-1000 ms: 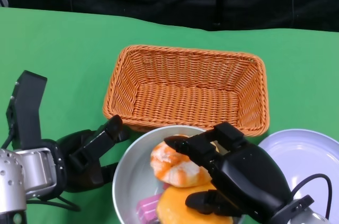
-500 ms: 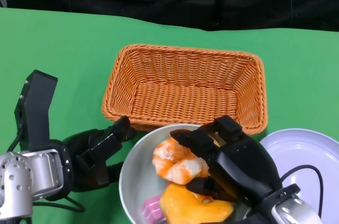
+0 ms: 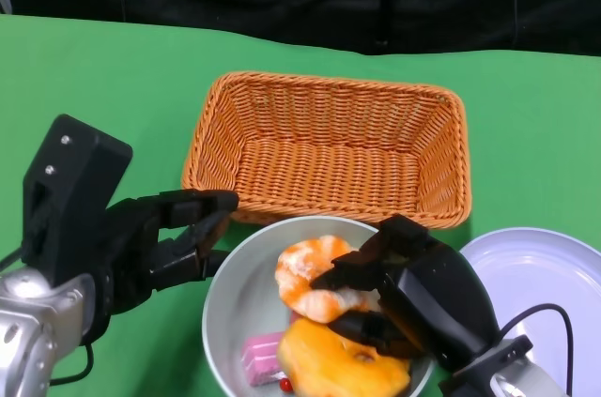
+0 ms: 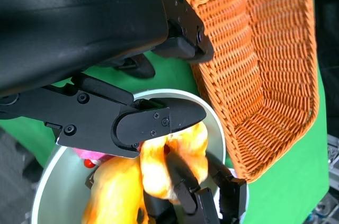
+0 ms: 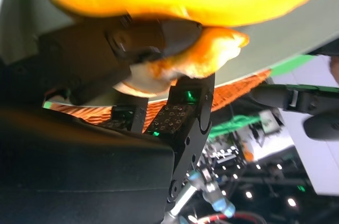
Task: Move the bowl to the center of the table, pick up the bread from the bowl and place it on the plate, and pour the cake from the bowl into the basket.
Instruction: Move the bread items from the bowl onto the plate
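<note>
The right hand point(image 3: 413, 298) has closed in on the bread point(image 3: 319, 289) over the last second: its fingers, which hovered over the bowl point(image 3: 235, 308) a moment ago, are now closing around the pale orange-and-white piece from above and below, a position the right wrist view confirms point(image 5: 180, 65). That suggests the pick-up step is under way, with the lift to the plate point(image 3: 540, 280) not yet begun; the bread still lies inside the bowl. Nearest the camera sit a rounder orange pastry point(image 3: 343, 364) and the pink cake point(image 3: 263, 358), low in the bowl. The left hand point(image 3: 155, 242) has risen and reached toward the bowl's left rim, fingers spread and holding nothing. Beyond the bowl stands the basket point(image 3: 329, 148), just touching or nearly touching its far rim.
</note>
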